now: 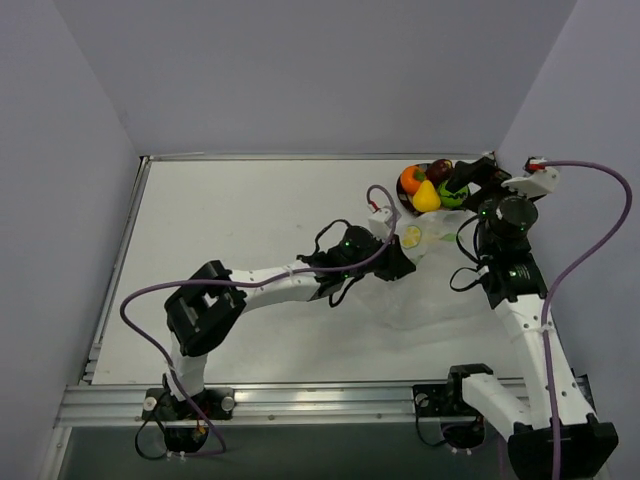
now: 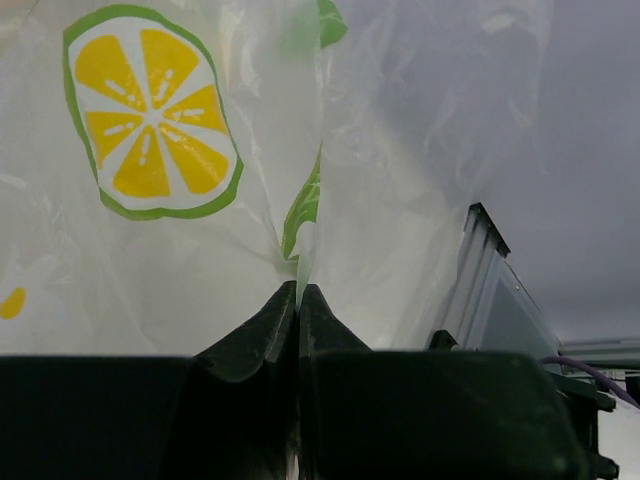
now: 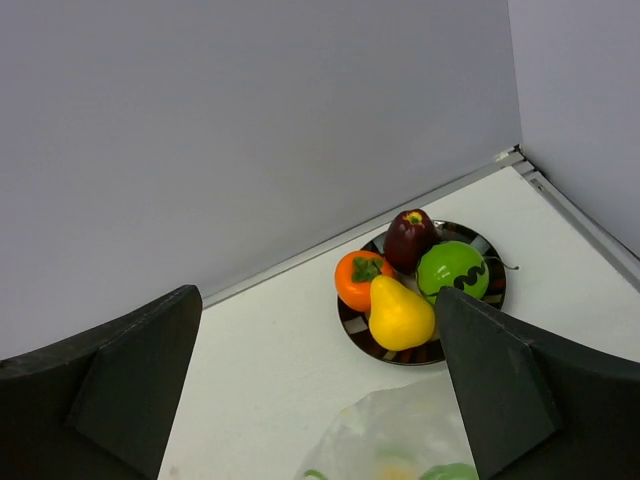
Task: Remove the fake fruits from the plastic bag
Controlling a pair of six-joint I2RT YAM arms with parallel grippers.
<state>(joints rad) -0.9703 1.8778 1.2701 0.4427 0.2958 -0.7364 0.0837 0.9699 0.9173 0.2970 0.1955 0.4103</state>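
Note:
Four fake fruits lie on a round dark-rimmed plate [image 1: 404, 196] at the back right: an orange one [image 3: 358, 280], a dark red one [image 3: 409, 238], a bright green one [image 3: 452, 270] and a yellow pear [image 3: 399, 314]. The plastic bag [image 1: 432, 285] is held up off the table in front of the plate, with a lemon-slice print [image 2: 150, 110] on its film. My left gripper [image 2: 298, 297] is shut on a fold of the bag [image 2: 420, 180]. My right gripper [image 3: 315, 330] is open and empty, held above the bag's far end [image 3: 400, 440] and facing the plate. The green and yellow patches on the bag are print, not fruit.
The plate [image 3: 400, 356] sits close to the back right corner, where grey walls meet the table's metal edge strip [image 3: 300, 258]. A purple cable [image 1: 590, 215] loops off the right arm. The left arm [image 1: 270, 285] stretches across the middle of the table.

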